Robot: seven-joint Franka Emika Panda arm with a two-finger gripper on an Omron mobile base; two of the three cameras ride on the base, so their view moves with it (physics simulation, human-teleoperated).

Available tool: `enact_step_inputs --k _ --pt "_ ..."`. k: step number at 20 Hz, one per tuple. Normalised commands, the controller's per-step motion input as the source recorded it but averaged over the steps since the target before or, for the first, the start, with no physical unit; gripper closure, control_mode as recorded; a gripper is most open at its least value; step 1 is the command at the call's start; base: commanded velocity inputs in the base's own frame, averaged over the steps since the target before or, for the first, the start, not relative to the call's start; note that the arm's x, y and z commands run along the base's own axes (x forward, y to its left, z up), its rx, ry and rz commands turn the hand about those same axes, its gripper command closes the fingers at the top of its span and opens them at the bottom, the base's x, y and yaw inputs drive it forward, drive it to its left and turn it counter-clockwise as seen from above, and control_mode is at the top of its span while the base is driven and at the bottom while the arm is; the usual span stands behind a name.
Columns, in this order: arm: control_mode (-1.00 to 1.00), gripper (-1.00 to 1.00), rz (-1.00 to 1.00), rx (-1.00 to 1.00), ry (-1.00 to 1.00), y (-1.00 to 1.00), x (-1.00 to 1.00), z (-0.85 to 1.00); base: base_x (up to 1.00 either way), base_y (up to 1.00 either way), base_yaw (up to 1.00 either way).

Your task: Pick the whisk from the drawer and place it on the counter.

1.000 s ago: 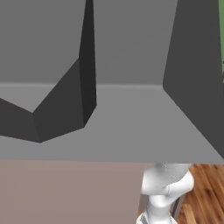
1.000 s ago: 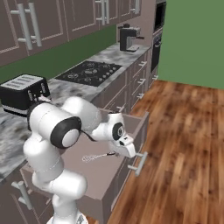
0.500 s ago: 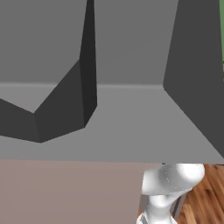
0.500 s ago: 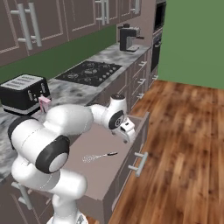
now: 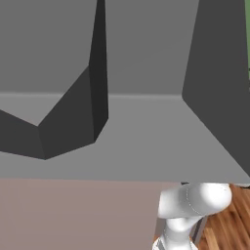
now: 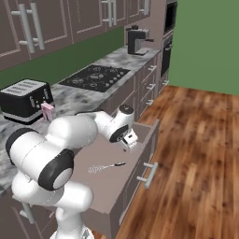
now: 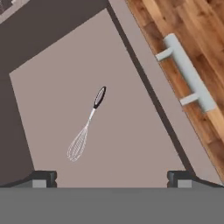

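The wood floor [image 6: 196, 140] filled the right of the right base view. The marbled counter [image 6: 79, 100] ran along the wall from about 9 o'clock up toward 1 o'clock, carrying a black toaster [image 6: 24, 100], a hob [image 6: 95, 77] and a coffee machine [image 6: 136, 39]. A small pink box [image 6: 47, 112] stood just beside the toaster.

Below the counter edge the drawer [image 6: 140, 161] stood pulled out, its front panel toward the floor with a steel bar handle [image 6: 148, 173]. In the hand view the drawer [image 7: 52, 87] floor took up most of the frame, with the handle [image 7: 186, 72] at 2 o'clock.

The white arm [image 6: 60, 154] bent over the open drawer, and the fingers [image 6: 126, 145] hung above it, apart from everything inside. In the hand view the two fingers [image 7: 43, 178] stood wide apart at the bottom edge, with nothing between them.

The whisk [image 6: 106, 166] lay flat on the drawer floor, below the hand. In the hand view the whisk [image 7: 86, 126] lay on a diagonal: its black grip pointed toward 1 o'clock and its wire loops toward 7 o'clock. In the right base view the grip pointed toward the drawer front at 3 o'clock, the loops toward 9 o'clock.
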Motion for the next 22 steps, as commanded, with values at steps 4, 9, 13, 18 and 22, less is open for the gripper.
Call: enact_step_inputs --k 4,9,13,18,22 --pt "-1.0 -1.0 -0.11 0.03 0.0 0.62 0.15 -0.44 0.0 0.0 0.0" --pt "-1.0 -1.0 -0.06 0.0 0.03 0.68 0.37 -0.47 0.0 0.0 0.0" --pt "-1.0 -1.0 0.0 0.0 0.06 0.18 0.24 -0.57 0.0 0.0 0.0" --pt "-1.0 -1.0 0.0 0.0 0.04 0.03 0.1 -0.68 0.0 0.0 0.0" --pt "-1.0 -1.0 0.0 -0.01 0.01 0.38 0.25 -0.57 0.0 0.0 0.0"
